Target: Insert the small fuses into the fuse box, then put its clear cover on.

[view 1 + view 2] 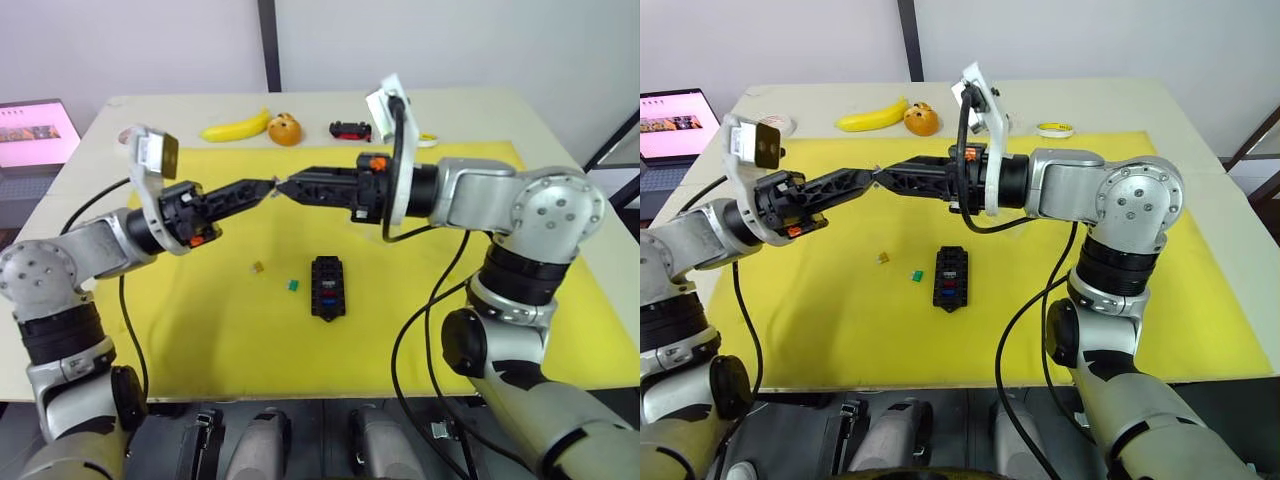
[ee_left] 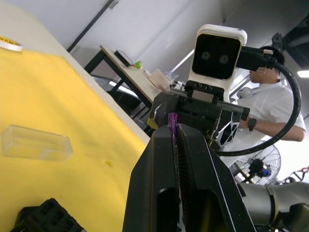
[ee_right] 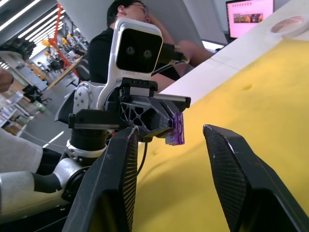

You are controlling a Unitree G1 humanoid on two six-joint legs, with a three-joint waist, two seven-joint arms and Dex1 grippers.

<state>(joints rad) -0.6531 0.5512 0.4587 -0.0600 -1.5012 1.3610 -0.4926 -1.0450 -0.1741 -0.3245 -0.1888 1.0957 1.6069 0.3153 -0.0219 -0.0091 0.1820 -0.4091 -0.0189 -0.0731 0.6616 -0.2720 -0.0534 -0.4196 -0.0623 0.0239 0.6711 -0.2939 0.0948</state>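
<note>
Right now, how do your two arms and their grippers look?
Both arms are silver-grey metal with round joints and black bands. Loose black cables hang along them. Each gripper, left and right, has two black tapered fingers, small orange parts at the black wrist, and a white camera box above.

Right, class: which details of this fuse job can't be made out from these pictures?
- Fuse box: empty slot count too small to tell in the head views; cut off by the edge in the left wrist view.
- Clear cover: hidden behind the arms in the head views.
- Purple fuse: markings too small; left gripper fingers cover its lower part.
</note>
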